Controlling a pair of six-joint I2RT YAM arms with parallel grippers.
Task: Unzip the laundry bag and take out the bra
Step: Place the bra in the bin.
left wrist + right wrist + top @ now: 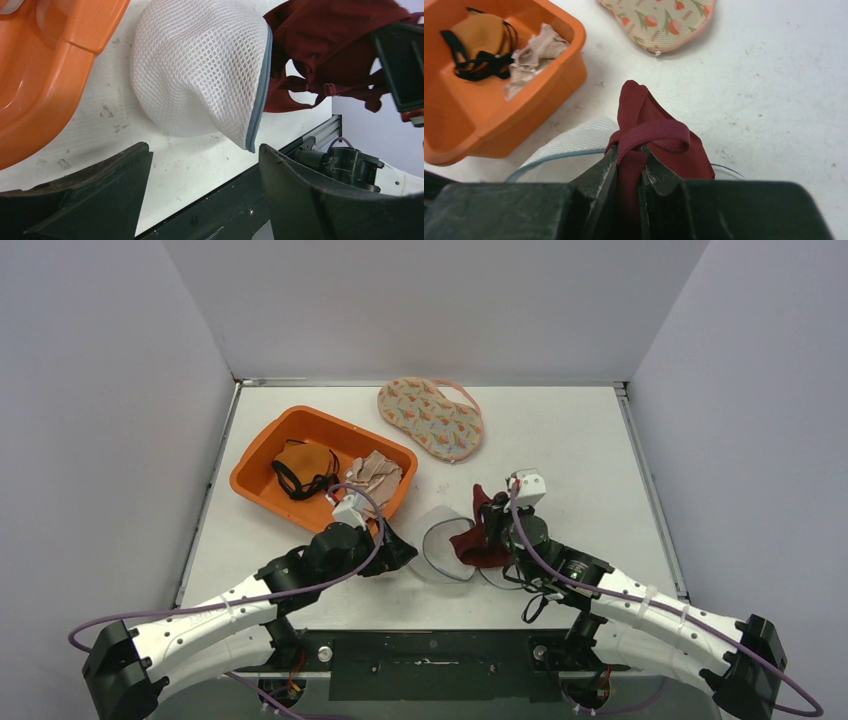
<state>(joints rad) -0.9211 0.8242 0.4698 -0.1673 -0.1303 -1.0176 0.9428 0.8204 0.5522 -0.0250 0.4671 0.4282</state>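
Observation:
A white mesh laundry bag [443, 543] with a grey zipper edge lies on the table between the arms; it also shows in the left wrist view [200, 70] and the right wrist view [574, 142]. A dark red bra [483, 538] hangs out of its open side. My right gripper [630, 159] is shut on the bra [659, 145], pinching a strap and fabric above the bag. The bra also shows in the left wrist view [330, 45]. My left gripper [205, 155] is open and empty, just short of the bag's near corner.
An orange bin [262, 490] at the left holds an orange and black garment [300, 468] and a beige one [375, 475]. A floral padded bag [430, 418] lies at the back centre. The table's front edge and black rail [280, 160] run close under my left gripper.

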